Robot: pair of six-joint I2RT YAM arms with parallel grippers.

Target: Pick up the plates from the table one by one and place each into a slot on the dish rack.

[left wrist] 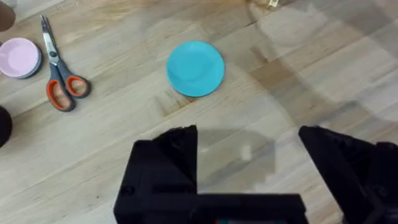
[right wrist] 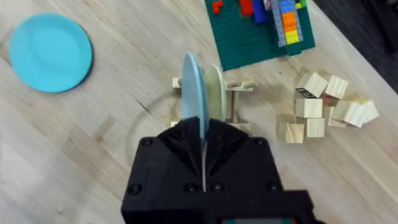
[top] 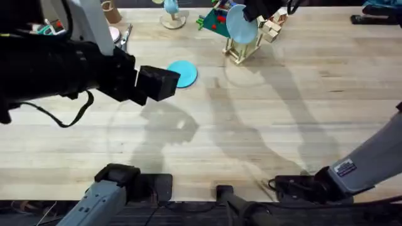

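Pale wooden table planks carry everything. At upper right of the overhead frame, the right gripper pinches the light blue plate on edge, upright over the dish rack, presumably to drop between pegs. Left of centre the turquoise plate lies flat, the left gripper wide-fingered just beside it, likely next.

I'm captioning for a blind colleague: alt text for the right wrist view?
The right gripper holds a pale blue plate upright over the wooden dish rack. A turquoise plate lies flat on the table.
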